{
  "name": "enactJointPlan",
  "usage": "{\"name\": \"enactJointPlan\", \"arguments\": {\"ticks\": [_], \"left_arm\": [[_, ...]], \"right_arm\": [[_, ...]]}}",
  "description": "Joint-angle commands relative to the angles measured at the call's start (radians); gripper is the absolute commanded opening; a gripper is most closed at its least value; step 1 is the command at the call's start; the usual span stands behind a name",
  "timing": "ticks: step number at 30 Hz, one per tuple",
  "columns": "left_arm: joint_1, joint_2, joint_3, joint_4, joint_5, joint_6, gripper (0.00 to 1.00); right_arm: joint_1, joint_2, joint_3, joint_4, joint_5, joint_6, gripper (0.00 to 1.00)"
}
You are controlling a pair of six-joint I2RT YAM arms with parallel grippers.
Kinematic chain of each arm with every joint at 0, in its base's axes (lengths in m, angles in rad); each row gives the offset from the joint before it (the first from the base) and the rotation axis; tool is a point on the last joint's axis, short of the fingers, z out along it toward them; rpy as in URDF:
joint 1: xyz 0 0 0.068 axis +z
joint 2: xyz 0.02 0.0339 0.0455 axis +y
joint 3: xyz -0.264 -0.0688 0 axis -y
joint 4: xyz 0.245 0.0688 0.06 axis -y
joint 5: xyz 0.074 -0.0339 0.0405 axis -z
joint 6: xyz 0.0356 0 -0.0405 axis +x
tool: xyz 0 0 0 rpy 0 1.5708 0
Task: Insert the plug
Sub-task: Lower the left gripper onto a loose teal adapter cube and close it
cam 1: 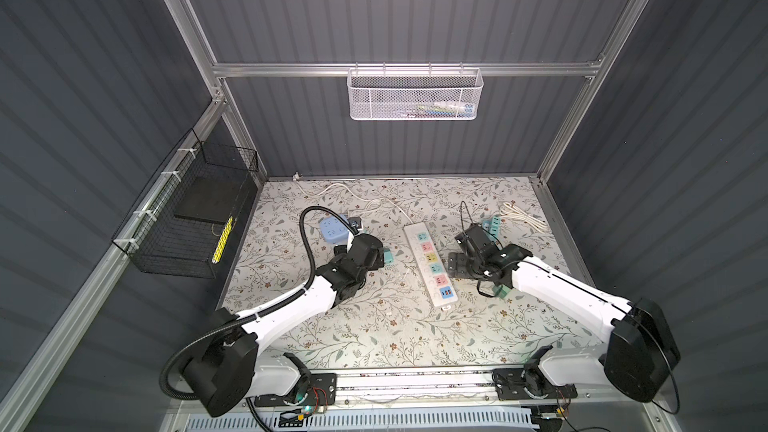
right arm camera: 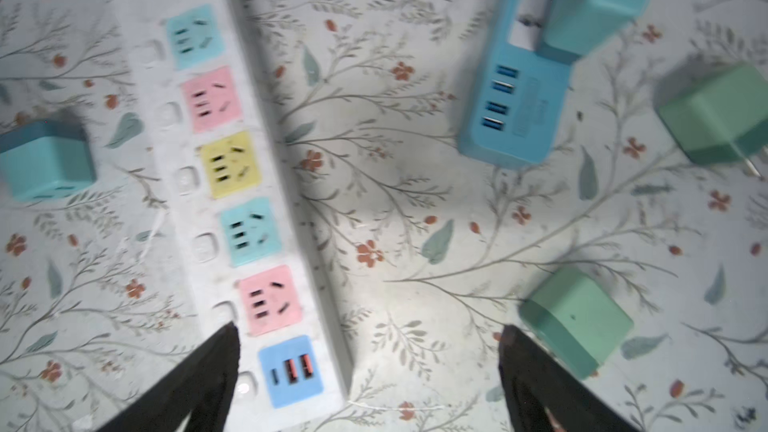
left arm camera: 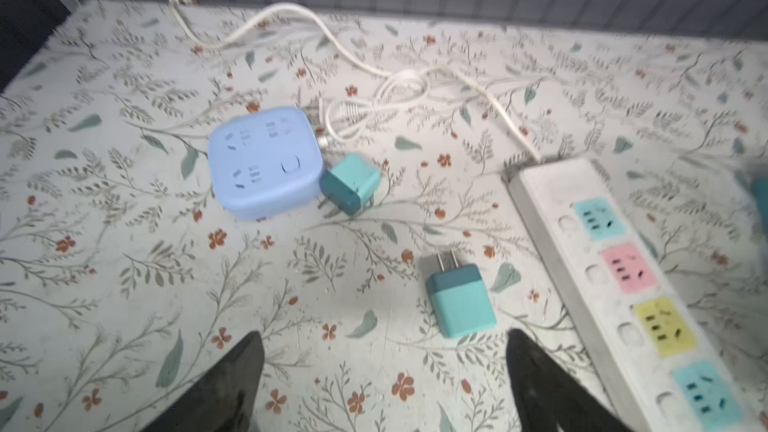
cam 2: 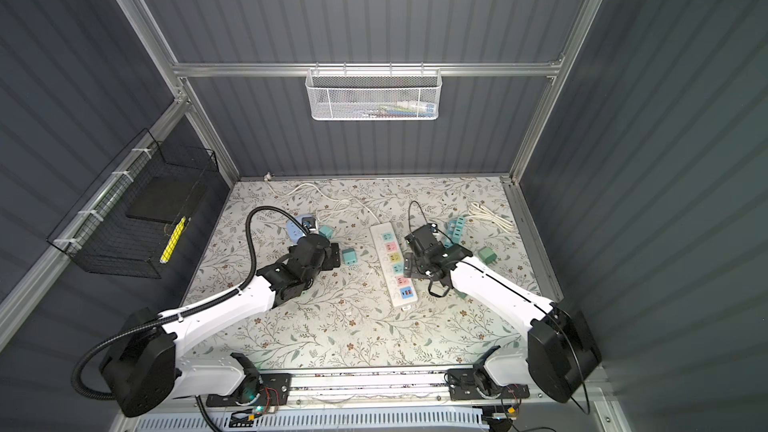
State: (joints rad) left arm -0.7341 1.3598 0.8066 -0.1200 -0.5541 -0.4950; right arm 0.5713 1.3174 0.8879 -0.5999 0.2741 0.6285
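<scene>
The teal plug (left arm camera: 459, 301) lay flat on the bench (left arm camera: 124, 305), just beside the power strip (left arm camera: 552, 201) — long axis and prongs pointing away from the left hand (left arm camera: 384, 334), which gaped wide, empty; the right hand (right arm camera: 369, 327) likewise

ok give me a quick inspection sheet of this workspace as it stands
surface: floral tabletop, no spills seen
job's things: white power strip, sockets all empty; teal plug lying loose beside it
clutter: blue cube socket, second teal plug beside it, blue usb strip, two green plugs
grippers: left gripper and right gripper both open, holding nothing
cables: strip's white cord loops to the back edge; coiled white cable back right
surroundings: white mesh basket on back rail, black wire basket on left wall
</scene>
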Motion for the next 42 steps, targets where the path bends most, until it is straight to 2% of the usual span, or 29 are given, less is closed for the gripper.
{"name": "enactJointPlan", "arguments": {"ticks": [1,6,9,12,19,27,35,42], "left_arm": [[0.002,0.053,0.055,-0.058,0.072,-0.030,0.91],[0.036,0.183,0.140,-0.007,0.217,0.036,0.94],[0.068,0.271,0.203,-0.014,0.356,0.020,0.93],[0.068,0.322,0.231,-0.006,0.437,-0.002,0.93],[0.068,0.378,0.281,-0.129,0.484,-0.051,0.93],[0.067,0.430,0.292,-0.115,0.540,-0.087,0.90],[0.064,0.465,0.295,0.045,0.654,-0.118,0.87],[0.058,0.520,0.341,0.166,0.656,-0.111,0.87]], "right_arm": [[-0.092,-0.041,-0.081,-0.010,-0.001,0.059,0.96],[-0.131,-0.081,-0.131,0.048,-0.057,0.039,0.96],[-0.131,-0.088,-0.124,0.057,-0.047,0.027,0.97],[-0.133,-0.091,-0.113,0.056,-0.029,0.010,0.98],[-0.140,-0.095,-0.104,0.072,-0.014,-0.014,0.99],[-0.142,-0.088,-0.111,0.099,-0.015,-0.009,0.99],[-0.142,-0.099,-0.129,0.109,-0.012,-0.012,0.99],[-0.144,-0.101,-0.130,0.114,-0.012,-0.022,0.99]]}}
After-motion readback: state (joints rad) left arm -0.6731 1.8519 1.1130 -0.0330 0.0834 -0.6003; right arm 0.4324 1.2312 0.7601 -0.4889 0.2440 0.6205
